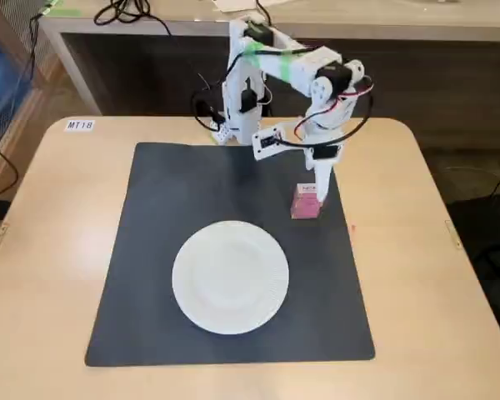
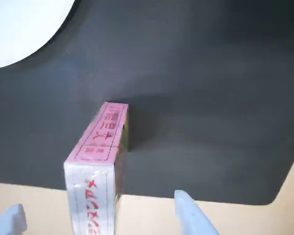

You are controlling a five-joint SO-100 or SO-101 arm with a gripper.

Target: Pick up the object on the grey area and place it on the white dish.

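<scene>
One pink box (image 2: 100, 161) sat on grey mat (image 1: 183, 192), right of centre in fixed view, between jaws standing apart. Step: grasp. Next: close, lift, carry to white dish (image 1: 230, 277) lower left.

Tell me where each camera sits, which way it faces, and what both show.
Fixed view: high at the table's front, looking down at the arm, grey mat and white plate.
Wrist view: rides on the gripper, looking down along the pink box; both fingertips show.
Shared: box, mat, plate.
</scene>
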